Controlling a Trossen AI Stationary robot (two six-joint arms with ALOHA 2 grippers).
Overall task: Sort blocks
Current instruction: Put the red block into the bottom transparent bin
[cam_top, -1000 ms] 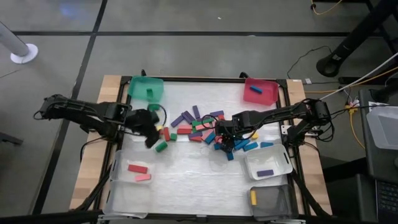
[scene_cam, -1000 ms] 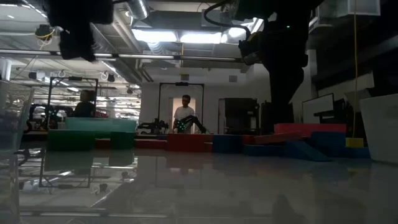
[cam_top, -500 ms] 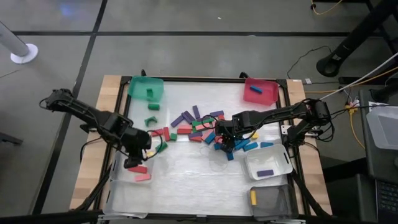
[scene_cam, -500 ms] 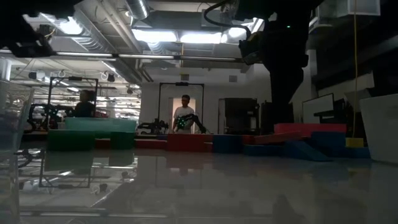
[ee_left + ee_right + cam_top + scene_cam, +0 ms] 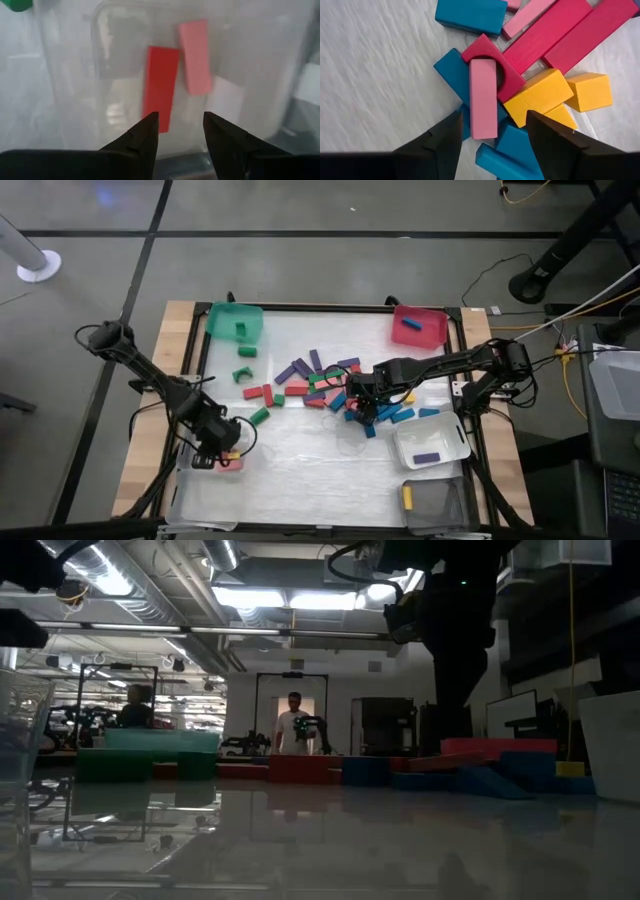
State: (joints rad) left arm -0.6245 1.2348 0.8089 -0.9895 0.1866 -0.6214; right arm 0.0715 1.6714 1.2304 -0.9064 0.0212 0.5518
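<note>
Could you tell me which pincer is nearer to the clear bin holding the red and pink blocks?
The left pincer hangs open right over that clear bin. The right pincer is far across the table, over the pile of blocks.

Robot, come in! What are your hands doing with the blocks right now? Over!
Left tool open, empty, over clear bin holding red block and pink block. Right tool open above pink bar in crowded pile.
</note>
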